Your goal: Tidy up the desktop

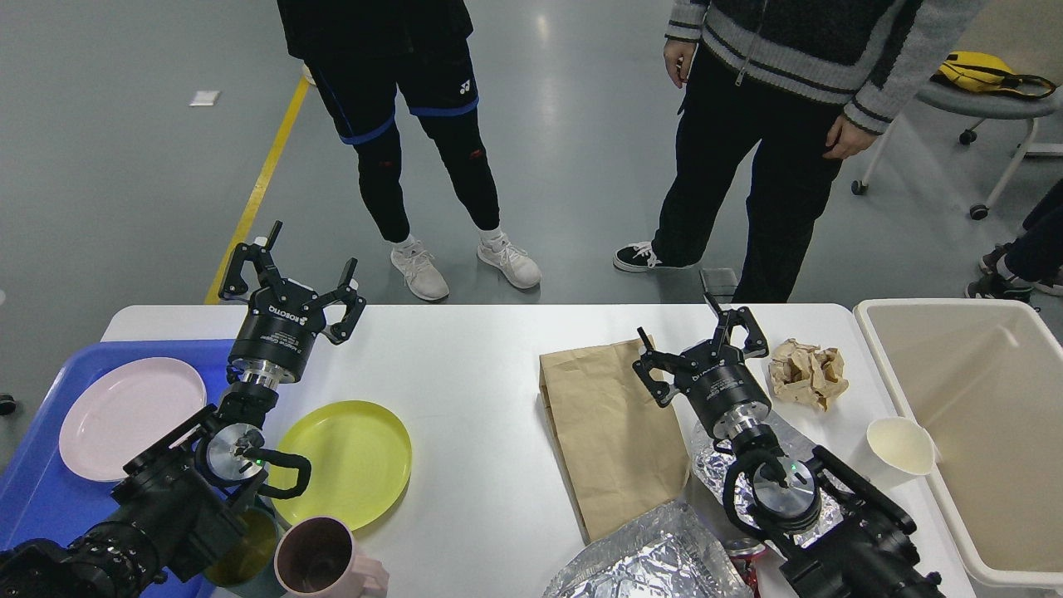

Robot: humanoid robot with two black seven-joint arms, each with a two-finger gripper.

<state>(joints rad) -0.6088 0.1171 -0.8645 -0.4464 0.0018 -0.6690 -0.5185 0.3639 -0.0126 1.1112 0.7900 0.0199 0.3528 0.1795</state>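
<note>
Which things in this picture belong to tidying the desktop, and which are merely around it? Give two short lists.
Part of the job:
desktop
yellow plate
pink cup
brown paper bag
crumpled paper
paper cup
foil
blue tray holding a pink plate
beige bin

Just around:
two people standing
stool with a yellow bag

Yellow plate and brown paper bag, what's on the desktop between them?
Nothing: in the head view, bare white desktop separates the yellow plate from the brown paper bag.
</note>
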